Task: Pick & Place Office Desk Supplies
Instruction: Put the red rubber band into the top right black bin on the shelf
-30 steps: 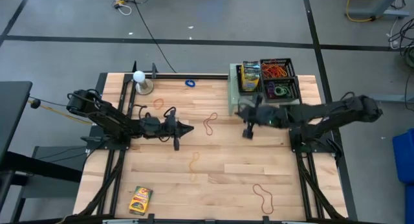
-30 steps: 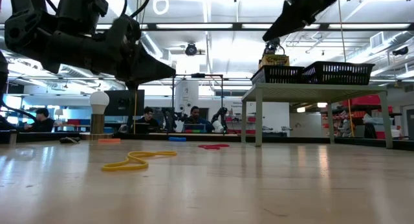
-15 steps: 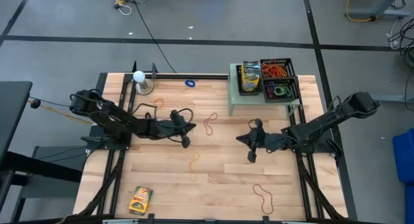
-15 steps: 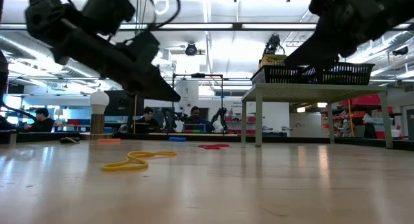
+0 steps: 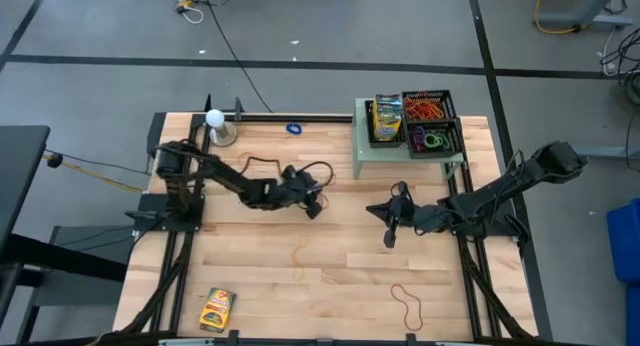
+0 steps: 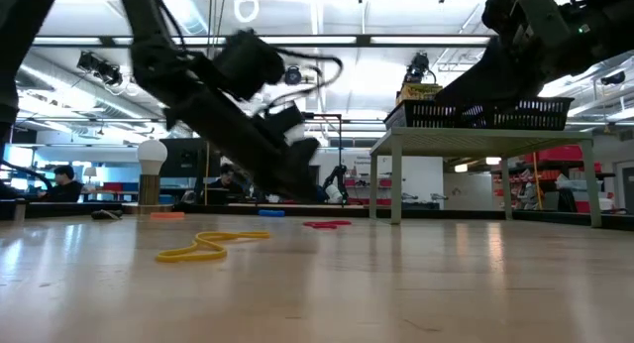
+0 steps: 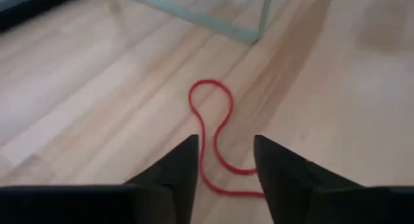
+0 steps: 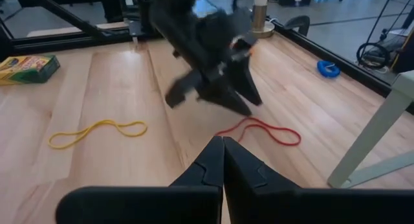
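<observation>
A red rubber band (image 7: 213, 120) lies flat on the wooden table (image 5: 350, 276), near its middle. My left gripper (image 7: 223, 146) hangs open just over it, one finger on each side of the band's near loop; in the high view the left gripper (image 5: 316, 198) partly covers the band (image 5: 328, 181). My right gripper (image 8: 223, 149) is shut with nothing in it and hovers to the right of the table's middle (image 5: 386, 226). A yellow band (image 5: 300, 251), a tan band (image 5: 408, 304), a blue band (image 5: 293, 128) and a crayon box (image 5: 217, 308) also lie on the table.
A small green stand (image 5: 385, 156) at the far right carries three black baskets (image 5: 432, 124) holding bands and crayon boxes. A white ball on a small stand (image 5: 215, 119) is at the far left. An orange band (image 5: 244, 161) lies near the left arm.
My left gripper has gone toward the table's right edge and down, until it stands over the red band. My right gripper drew back from the stand toward the near edge, then kept still. No band has moved.
</observation>
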